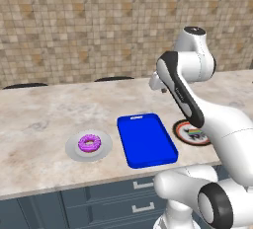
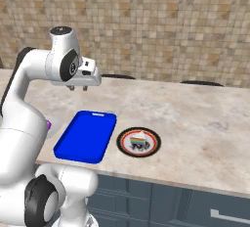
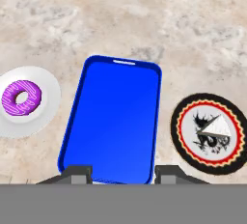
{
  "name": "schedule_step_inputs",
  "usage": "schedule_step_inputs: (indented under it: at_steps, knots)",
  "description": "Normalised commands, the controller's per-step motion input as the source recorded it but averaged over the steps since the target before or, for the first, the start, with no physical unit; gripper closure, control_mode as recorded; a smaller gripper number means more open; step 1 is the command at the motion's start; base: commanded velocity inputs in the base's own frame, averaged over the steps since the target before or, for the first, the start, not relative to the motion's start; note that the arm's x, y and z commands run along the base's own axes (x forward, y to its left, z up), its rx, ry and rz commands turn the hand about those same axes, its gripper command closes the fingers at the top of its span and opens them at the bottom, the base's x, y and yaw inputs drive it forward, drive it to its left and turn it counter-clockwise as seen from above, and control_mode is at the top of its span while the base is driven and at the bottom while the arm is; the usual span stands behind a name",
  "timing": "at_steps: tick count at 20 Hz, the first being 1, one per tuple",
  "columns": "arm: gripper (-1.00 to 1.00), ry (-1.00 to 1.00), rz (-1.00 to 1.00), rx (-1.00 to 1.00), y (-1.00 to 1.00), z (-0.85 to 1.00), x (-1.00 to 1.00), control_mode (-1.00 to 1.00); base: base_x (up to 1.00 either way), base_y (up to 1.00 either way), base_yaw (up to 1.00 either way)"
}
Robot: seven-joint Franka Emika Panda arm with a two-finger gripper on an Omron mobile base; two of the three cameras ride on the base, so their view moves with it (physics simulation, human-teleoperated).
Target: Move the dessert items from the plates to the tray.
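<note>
While nothing is being carried yet, status as follows:

Gripper: gripper (image 2: 78, 88) is hovering high over the worktop (image 1: 39, 114), above the middle of the tray (image 1: 146, 139); fingers (image 3: 77, 174) are pointing straight down.
Finger state: fingers are sitting open, nothing between them, no contact w/ anything.
Doughnut: purple-iced ring doughnut (image 1: 89, 143) is lying flat at centre of the light grey plate (image 1: 74, 152), left of tray, plate just beside tray edge but apart.
Cake wedge: white wedge w/ multicoloured side (image 2: 139, 138) is sitting on the patterned plate (image 2: 124, 141), right of tray, also apart from it. In hand view its tip is pointing left, long axis running across plate (image 3: 185, 117).
Tray: blue, nothing on it, handle slot at far end, long axis running away from robot.
Key relation: hand view is putting the tray dead centre under the fingers, doughnut (image 3: 21, 97) off to left, wedge (image 3: 215, 127) off to right, roughly equal offsets. Neither item is under the fingers, so a sideways shift is coming first either way.
Progress: judging 0 of 2 items moved.
Next move needs: picking a side, dropping down. Doughnut is round so no wrist alignment needed; wedge prob. needs fingers squared across its flat sides.
Risk: wedge is small and tapered, could be slipping or tipping in a skewed pinch.
</note>
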Motion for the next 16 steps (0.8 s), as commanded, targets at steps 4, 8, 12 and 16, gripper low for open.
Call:
schedule_step_inputs:
  at_steps: [4, 8, 12, 16]
  knots:
    - [-1.00, 0.01, -0.01, 0.00, 0.10, 0.00, 0.00, -1.00, 0.00, 0.00, 0.00]
    - [-1.00, 0.04, -0.12, 0.01, -0.07, -0.05, 0.05, -1.00, 0.00, 0.00, 0.00]
    - [-1.00, 0.06, -0.26, 0.03, -0.53, -0.34, 0.05, -1.00, 0.00, 0.00, 0.00]
    - [-1.00, 0.07, -0.31, 0.00, -0.47, -0.31, 0.11, -1.00, 0.00, 0.00, 0.00]
